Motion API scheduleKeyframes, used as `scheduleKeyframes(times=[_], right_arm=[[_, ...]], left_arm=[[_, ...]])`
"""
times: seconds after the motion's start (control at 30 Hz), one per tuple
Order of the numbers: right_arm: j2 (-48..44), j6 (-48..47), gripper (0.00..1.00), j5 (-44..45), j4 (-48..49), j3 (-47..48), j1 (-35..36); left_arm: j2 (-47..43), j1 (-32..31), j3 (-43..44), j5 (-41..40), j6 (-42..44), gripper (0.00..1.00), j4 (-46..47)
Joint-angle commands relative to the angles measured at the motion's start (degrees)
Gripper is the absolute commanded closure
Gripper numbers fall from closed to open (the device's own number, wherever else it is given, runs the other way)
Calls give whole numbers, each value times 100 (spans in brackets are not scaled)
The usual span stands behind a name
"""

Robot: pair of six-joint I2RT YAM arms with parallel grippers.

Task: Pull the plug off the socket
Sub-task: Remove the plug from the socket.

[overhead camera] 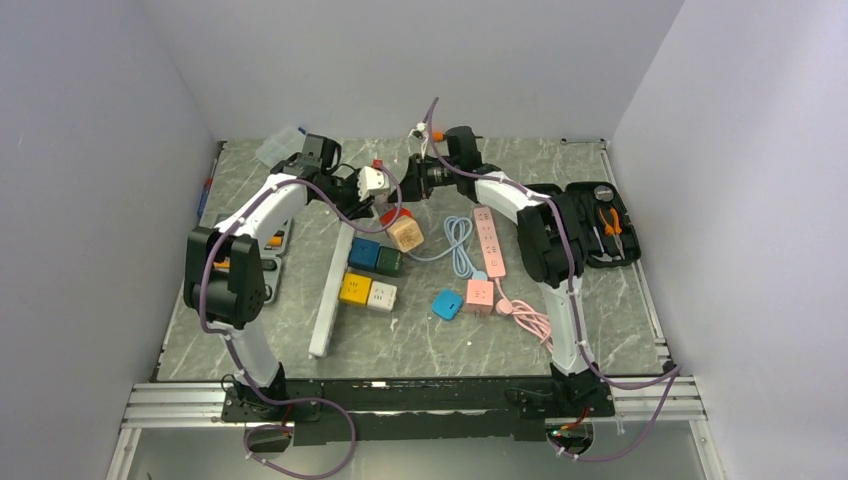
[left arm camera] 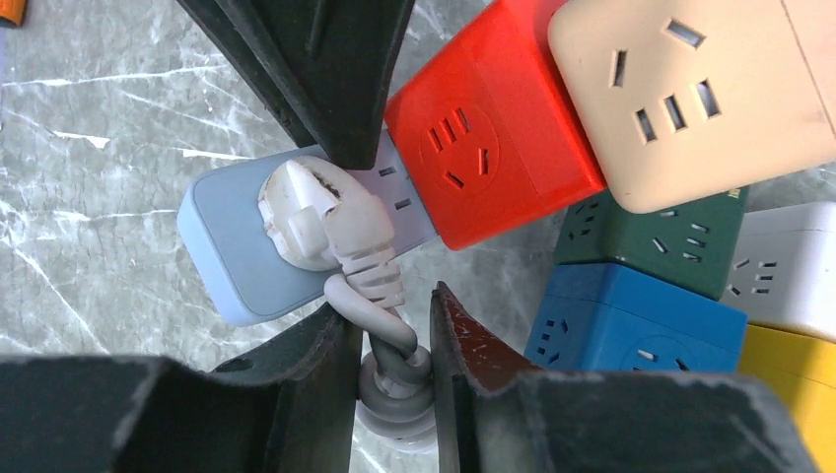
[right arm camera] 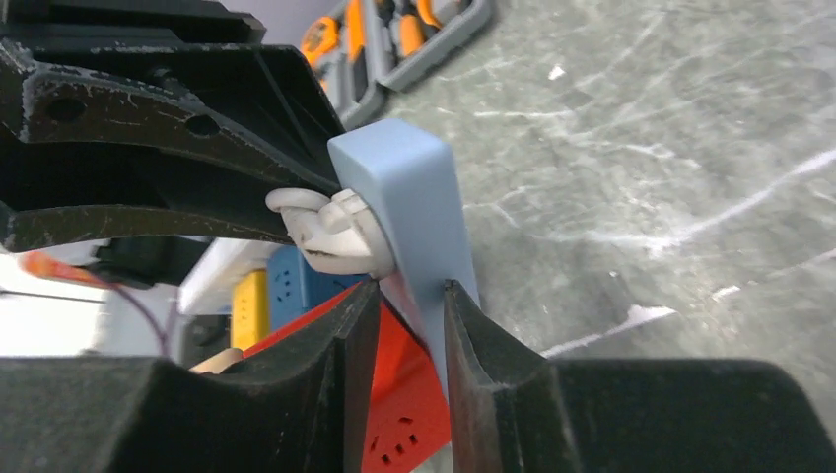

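Observation:
In the left wrist view a white plug [left arm camera: 315,212] sits in a light-blue socket [left arm camera: 232,266]. Its ribbed white cable [left arm camera: 394,350] runs down between my left gripper's [left arm camera: 394,330] fingers, which are shut on it just below the plug. My right gripper's black fingers [left arm camera: 325,79] come in from above onto the socket. In the right wrist view the right gripper [right arm camera: 409,296] is shut on the thin edge of the socket [right arm camera: 414,187], with the plug [right arm camera: 330,232] sticking out to its left. From the top view both grippers meet at the table's far middle, left [overhead camera: 362,186] and right [overhead camera: 410,180].
Cube sockets lie right beside the held socket: red [left arm camera: 493,128], beige [left arm camera: 690,89], green [left arm camera: 651,241], blue [left arm camera: 631,325], plus yellow and white. A pink power strip [overhead camera: 490,240], a coiled blue cable [overhead camera: 458,245], a long white bar [overhead camera: 330,290] and a tool case [overhead camera: 600,225] lie around.

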Motion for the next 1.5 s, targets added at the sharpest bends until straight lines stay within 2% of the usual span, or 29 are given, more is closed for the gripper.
scheduleKeyframes(times=[0.0, 0.13, 0.27, 0.43, 0.47, 0.5, 0.53, 0.57, 0.63, 0.67, 0.7, 0.8, 0.87, 0.93, 0.97, 1.03, 1.1, 1.17, 1.23, 1.33, 1.47], right_arm=[[-654, -1868, 100, 1138, -2042, 140, 233], [-1015, -1879, 100, 1641, -1905, -197, 255], [-1376, -1838, 100, 1784, -1621, -598, 303], [-1501, -1899, 100, 2027, -1887, -621, 305], [-1558, -1912, 95, 2182, -1944, -637, 289], [-1640, -1934, 80, 2353, -1971, -682, 274], [-1729, -1932, 59, 2554, -1970, -748, 262], [-1822, -1922, 43, 2741, -1952, -819, 243], [-1986, -1932, 23, 3224, -1925, -955, 238], [-2061, -1921, 6, 3551, -1908, -1005, 237], [-2123, -1901, 1, 4071, -1930, -1028, 243], [-2281, -1738, 0, 5599, -2047, -1035, 245], [-2577, -1532, 0, 6225, -1646, -1323, 227], [-2742, -835, 0, 6584, -1470, -1604, 118], [-2740, -669, 0, 6173, -1370, -1717, -30], [-2566, -552, 1, 4674, -1237, -1774, -442], [-2475, -435, 21, 3607, -1004, -1878, -602], [-2563, -550, 32, 3600, -880, -2042, -526], [-2680, -823, 33, 3648, -917, -2125, -374], [-2884, -1127, 33, 3525, -931, -2241, -191], [-3147, -1240, 29, 3070, -467, -2549, -155]], left_arm=[[-86, -75, 156, 344, -17, 70, 701], [-184, -58, 5, 289, -7, 68, 847], [-196, -35, 50, 358, -78, 68, 905], [-264, -38, 94, 523, 139, 81, 793], [-325, -35, 9, 524, 247, 82, 820], [-404, -46, -91, 503, 341, 82, 897], [-485, -54, -186, 485, 427, 83, 968], [-536, -57, -235, 473, 524, 82, 984], [-630, -70, -318, 445, 721, 82, 959], [-690, -79, -367, 417, 903, 82, 971], [-757, -90, -449, 385, 1029, 82, 996], [-941, -110, -630, 318, 1272, 82, 1078], [-1087, -110, -763, 273, 1386, 83, 1189], [-1227, -122, -932, 242, 1639, 83, 1267], [-1294, -138, -1004, 206, 1816, 83, 1252], [-1386, -183, -1089, 147, 2207, 83, 1115], [-1441, -233, -1078, 100, 2551, 83, 905], [-1478, -278, -1075, 54, 2721, 83, 852], [-1510, -338, -1096, -21, 2829, 83, 860], [-1578, -411, -1219, -110, 2946, 85, 1031], [-1809, -490, -1681, -281, 3119, 87, 1549]])
